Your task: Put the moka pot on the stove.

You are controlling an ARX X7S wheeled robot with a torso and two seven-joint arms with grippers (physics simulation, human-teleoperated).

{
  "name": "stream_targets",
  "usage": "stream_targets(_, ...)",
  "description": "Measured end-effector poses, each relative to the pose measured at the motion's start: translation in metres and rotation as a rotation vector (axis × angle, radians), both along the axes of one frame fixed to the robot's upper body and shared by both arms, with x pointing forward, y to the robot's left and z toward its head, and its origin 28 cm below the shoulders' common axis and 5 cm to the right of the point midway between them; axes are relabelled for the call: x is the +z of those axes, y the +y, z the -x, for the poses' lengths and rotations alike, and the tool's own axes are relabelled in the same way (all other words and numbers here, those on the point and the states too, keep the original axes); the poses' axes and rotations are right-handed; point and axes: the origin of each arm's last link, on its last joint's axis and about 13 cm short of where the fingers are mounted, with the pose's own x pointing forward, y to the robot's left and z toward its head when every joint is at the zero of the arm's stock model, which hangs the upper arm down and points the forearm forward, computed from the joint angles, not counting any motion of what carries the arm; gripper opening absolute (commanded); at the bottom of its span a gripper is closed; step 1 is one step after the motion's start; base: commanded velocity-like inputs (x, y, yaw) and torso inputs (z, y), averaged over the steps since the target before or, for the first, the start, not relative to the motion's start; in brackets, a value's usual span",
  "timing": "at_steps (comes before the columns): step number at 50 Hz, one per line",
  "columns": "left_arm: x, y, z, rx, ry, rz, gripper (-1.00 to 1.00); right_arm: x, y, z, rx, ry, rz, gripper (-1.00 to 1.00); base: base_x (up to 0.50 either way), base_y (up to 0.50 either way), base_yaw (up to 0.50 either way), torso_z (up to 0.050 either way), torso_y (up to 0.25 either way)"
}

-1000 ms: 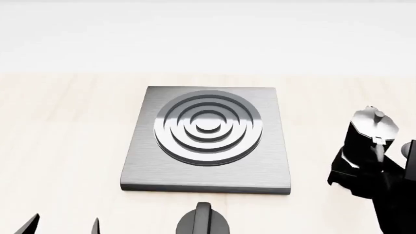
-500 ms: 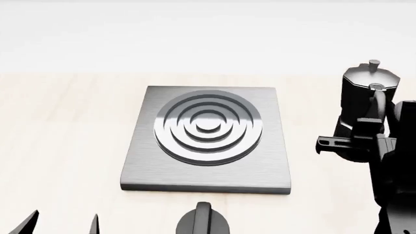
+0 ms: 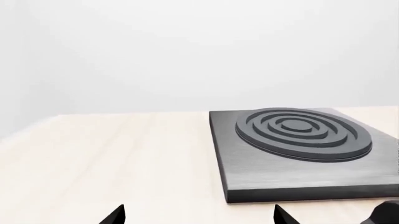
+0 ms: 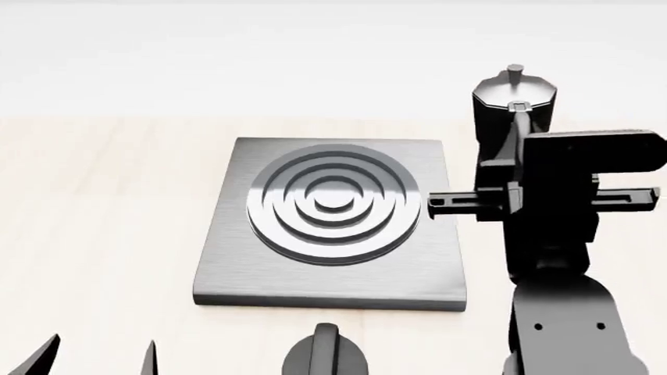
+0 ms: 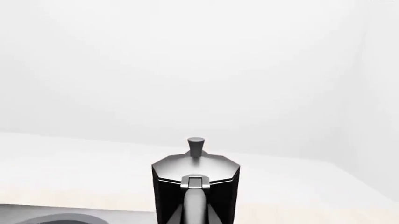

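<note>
The right gripper (image 4: 511, 183) had its fingers clamped on the moka pot (image 4: 513, 105) by the handle, holding it up in the air just past the right edge of the stove (image 4: 331, 223). The pot could tip or swing, because only the handle was held. If it came down too soon, it could land half on the edge or miss the ring burner (image 4: 333, 205). The left gripper's (image 3: 196, 215) fingers were apart and empty, low over the worktop (image 4: 94, 234).
</note>
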Motion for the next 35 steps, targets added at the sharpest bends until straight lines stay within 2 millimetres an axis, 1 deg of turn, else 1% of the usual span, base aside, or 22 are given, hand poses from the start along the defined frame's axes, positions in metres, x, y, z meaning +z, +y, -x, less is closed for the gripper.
stream_targets(8, 0.001, 0.000, 0.000, -0.001, 0.000, -0.002, 1.00, 0.000, 0.010, -0.018, 0.014, -0.011, -0.007, -1.00, 0.00, 0.00, 0.00, 0.000, 0.001)
stream_targets(18, 0.001, -0.001, 0.000, -0.002, 0.001, -0.004, 1.00, 0.003, 0.021, -0.036, 0.030, -0.023, -0.021, -1.00, 0.00, 0.00, 0.00, 0.000, 0.001)
stream_targets(35, 0.001, -0.001, 0.000, -0.002, 0.004, -0.005, 1.00, 0.008, 0.040, -0.058, 0.079, -0.025, -0.052, -1.00, 0.00, 0.00, 0.00, 0.000, 0.001)
